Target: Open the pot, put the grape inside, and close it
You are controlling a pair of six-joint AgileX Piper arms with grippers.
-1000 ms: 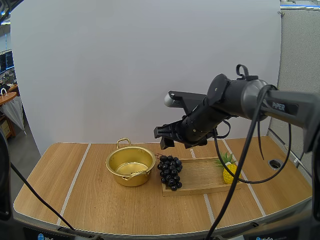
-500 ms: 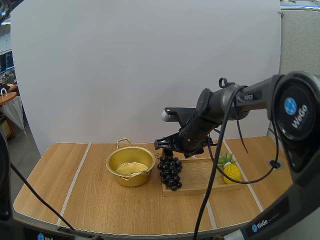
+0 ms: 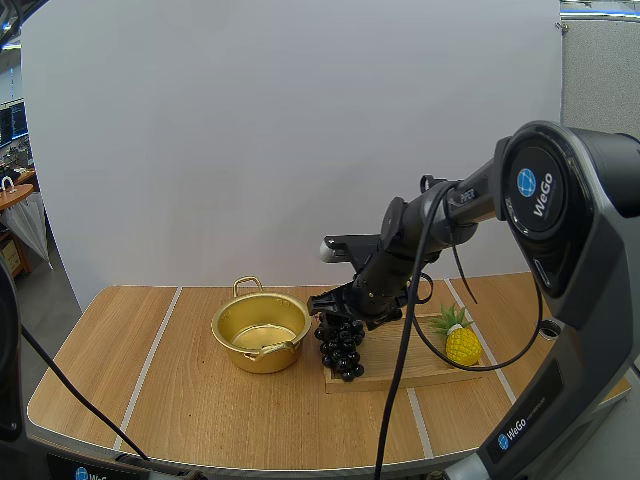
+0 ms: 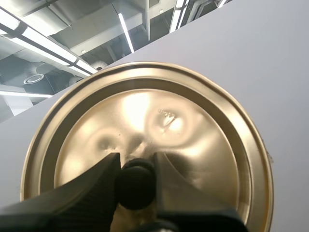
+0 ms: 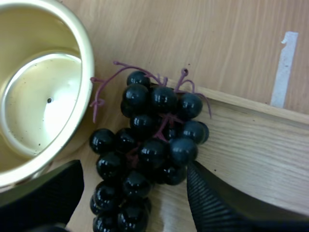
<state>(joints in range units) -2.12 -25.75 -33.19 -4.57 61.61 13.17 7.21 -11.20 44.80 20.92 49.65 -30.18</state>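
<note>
The golden pot (image 3: 260, 334) stands lidless on the table, its bare inside showing (image 5: 38, 96). A bunch of dark grapes (image 3: 341, 346) (image 5: 145, 154) lies at the left end of a wooden tray (image 3: 410, 362), right beside the pot. My right gripper (image 3: 338, 308) (image 5: 133, 193) hangs open just above the bunch, one finger on each side of it, not touching. My left gripper (image 4: 135, 186) is shut on the black knob of the golden lid (image 4: 193, 145), which it holds up in the air.
A small yellow pineapple (image 3: 460, 342) stands on the tray's right end. White tape lines (image 3: 150, 355) run across the wooden table (image 3: 120, 400). Bare table lies left of and in front of the pot.
My right arm has come down and slightly back, bringing the open gripper from well above the tray to just over the grapes. Pot and grapes have not moved.
</note>
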